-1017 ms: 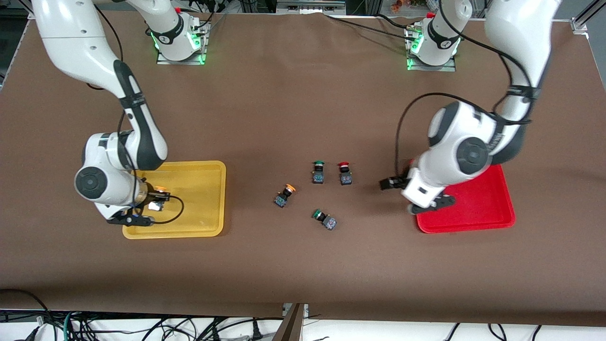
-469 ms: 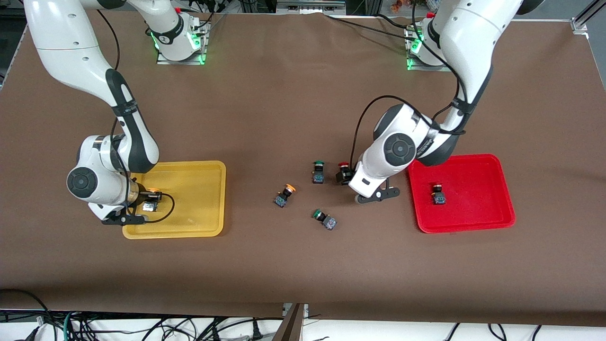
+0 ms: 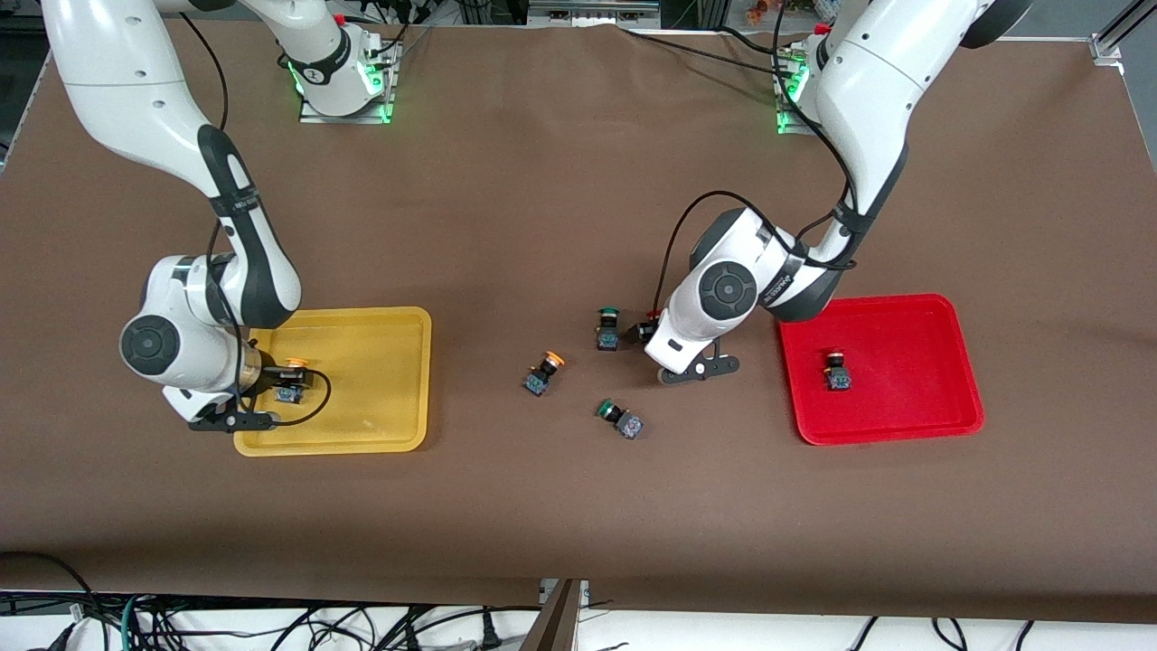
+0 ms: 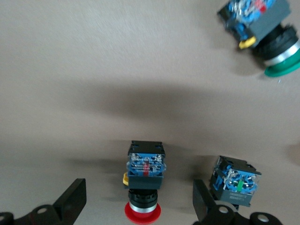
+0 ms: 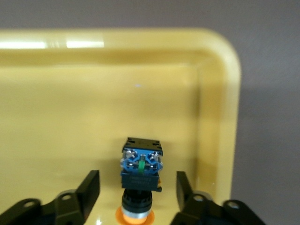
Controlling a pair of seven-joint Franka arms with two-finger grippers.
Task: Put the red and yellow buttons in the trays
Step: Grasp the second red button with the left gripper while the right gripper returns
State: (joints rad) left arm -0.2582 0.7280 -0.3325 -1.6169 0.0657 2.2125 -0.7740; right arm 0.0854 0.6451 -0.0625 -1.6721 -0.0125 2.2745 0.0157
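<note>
My left gripper [image 3: 647, 331] is open low over the table, its fingers on either side of a red-capped button [image 4: 144, 178] without touching it; my hand mostly hides that button in the front view. A second red-capped button [image 3: 836, 372] lies in the red tray [image 3: 904, 402]. My right gripper [image 3: 276, 384] is open inside the yellow tray [image 3: 380, 380], its fingers [image 5: 89, 190] apart from a yellow-capped button [image 5: 140, 173] that rests on the tray floor [image 5: 70, 117]. Another yellow-capped button [image 3: 543, 372] lies on the table between the trays.
Two green-capped buttons lie on the table: one [image 3: 607, 329] right beside my left gripper, close to one finger [image 4: 236, 180], the other [image 3: 620, 419] nearer the front camera. The brown table spreads wide around the trays.
My left arm has swung from the red tray, leaving a red button there, to the red button on the table. My right gripper has lowered its yellow button into the yellow tray.
</note>
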